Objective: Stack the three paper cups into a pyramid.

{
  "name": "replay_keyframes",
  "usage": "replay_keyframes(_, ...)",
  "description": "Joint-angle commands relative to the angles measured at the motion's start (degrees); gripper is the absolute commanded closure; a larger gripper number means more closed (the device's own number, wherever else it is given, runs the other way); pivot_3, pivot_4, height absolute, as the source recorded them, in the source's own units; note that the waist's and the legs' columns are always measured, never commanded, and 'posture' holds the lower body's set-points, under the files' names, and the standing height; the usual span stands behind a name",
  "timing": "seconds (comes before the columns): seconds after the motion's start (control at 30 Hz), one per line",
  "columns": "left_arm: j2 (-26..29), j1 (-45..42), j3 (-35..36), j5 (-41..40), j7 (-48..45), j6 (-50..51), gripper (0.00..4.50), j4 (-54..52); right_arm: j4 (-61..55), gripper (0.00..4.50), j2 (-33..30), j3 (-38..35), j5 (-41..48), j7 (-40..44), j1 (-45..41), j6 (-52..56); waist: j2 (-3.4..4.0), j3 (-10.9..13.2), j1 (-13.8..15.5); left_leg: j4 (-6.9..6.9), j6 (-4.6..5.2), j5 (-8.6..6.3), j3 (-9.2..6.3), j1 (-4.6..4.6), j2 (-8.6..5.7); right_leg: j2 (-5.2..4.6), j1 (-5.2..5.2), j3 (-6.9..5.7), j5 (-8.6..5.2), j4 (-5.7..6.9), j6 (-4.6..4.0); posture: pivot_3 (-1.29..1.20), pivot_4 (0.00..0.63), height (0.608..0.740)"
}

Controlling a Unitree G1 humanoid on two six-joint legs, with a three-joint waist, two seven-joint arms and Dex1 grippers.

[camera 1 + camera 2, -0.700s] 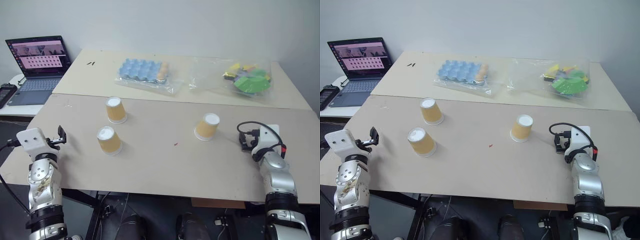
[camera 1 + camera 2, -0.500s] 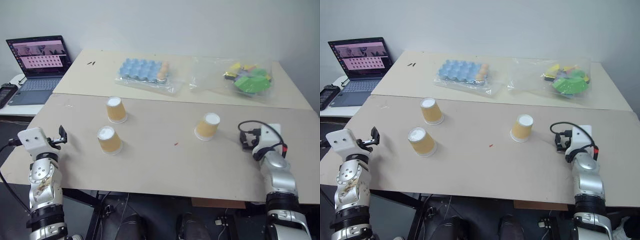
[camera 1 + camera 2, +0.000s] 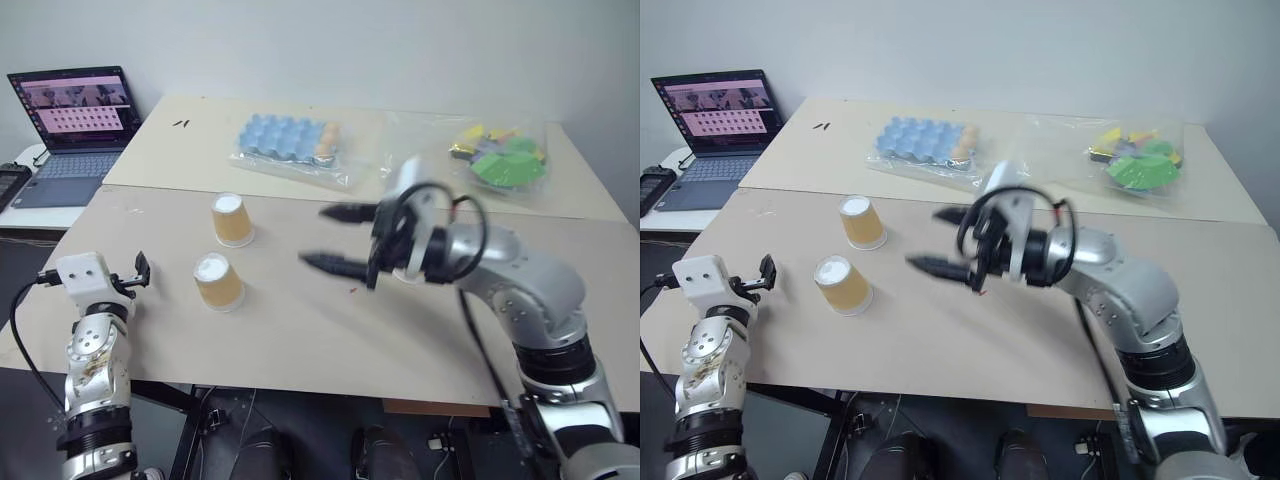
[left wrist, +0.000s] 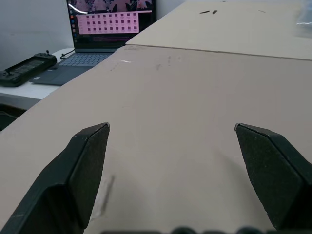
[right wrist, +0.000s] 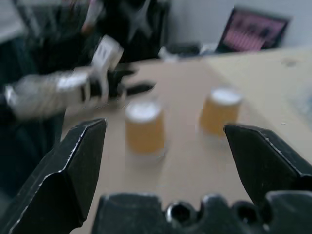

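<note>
Two of the three paper cups stand upside down on the left half of the beige table [image 3: 300,330]: the far cup [image 3: 232,220] and the near cup [image 3: 217,281]. The third cup is hidden behind my right hand. My right gripper [image 3: 325,238] hovers over the table's middle, pointing left at those two cups, open and empty. In the right wrist view the near cup [image 5: 144,126] and the far cup [image 5: 220,110] sit ahead between its fingers. My left gripper [image 3: 140,272] is open at the table's left edge, left of the near cup, with bare table before it [image 4: 171,127].
A laptop [image 3: 75,110] and a black device [image 3: 10,185] lie on a side table at the far left. On the rear table sit a blue tray of cells in plastic [image 3: 285,140] and a bag of green and yellow pieces [image 3: 500,155].
My right arm has swung up from the table's right edge and across to the left, now covering the right-hand cup. The cups have stayed put, and the left gripper has moved slightly to the right.
</note>
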Motion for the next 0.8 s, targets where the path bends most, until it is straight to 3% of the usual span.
replay_keyframes(0.03, 5.6, 5.1, 0.8, -2.3, -9.9, 0.8, 0.11, -6.0, 1.1, 0.00, -1.4, 3.6, -6.0, 3.9, 0.3, -4.4, -0.07, 0.0, -0.2, 0.01, 0.01, -0.01, -0.01, -0.03, -0.02, -0.02, 0.01, 0.00, 0.04, -0.11, 0.07, 0.00, 0.150, 0.733)
replay_keyframes(0.23, 18.2, 22.0, 0.2, -9.6, -33.3, 7.3, 0.11, -19.7, 2.4, 0.00, 1.5, 3.2, -8.9, 3.9, 0.6, -5.5, -0.07, 0.0, -0.8, -0.02, -0.15, -0.04, 0.11, 0.05, 0.12, 0.05, -0.13, 0.06, 0.05, -0.31, 0.11, 0.00, 0.150, 0.733)
replay_keyframes(0.33, 22.1, 24.7, -1.3, -11.0, -39.4, 9.2, 0.11, -24.1, 2.7, 0.00, 2.5, 2.4, -9.5, 3.6, 1.1, -5.6, 0.03, 0.0, -0.1, -0.01, -0.20, -0.04, 0.12, 0.06, 0.16, 0.07, -0.15, 0.06, 0.03, -0.30, 0.08, 0.00, 0.150, 0.733)
replay_keyframes(0.47, 24.4, 19.3, -5.4, -9.6, -43.6, 8.5, 0.11, -22.6, 2.7, 0.00, 3.4, 1.5, -10.3, 3.1, 1.7, -5.6, 0.04, 0.1, 0.7, 0.00, -0.21, -0.05, 0.09, 0.07, 0.15, 0.06, -0.10, 0.02, 0.05, -0.26, 0.04, 0.00, 0.150, 0.733)
replay_keyframes(0.8, 21.8, -2.1, -18.2, -6.7, -49.1, 8.1, 0.11, -14.0, 0.7, 0.00, 3.0, -1.0, -11.2, 1.9, 3.0, -4.3, 0.03, 0.0, -0.1, -0.02, -0.22, -0.02, 0.15, -0.03, 0.06, 0.30, -0.11, 0.04, 0.08, -0.23, 0.02, 0.00, 0.150, 0.733)
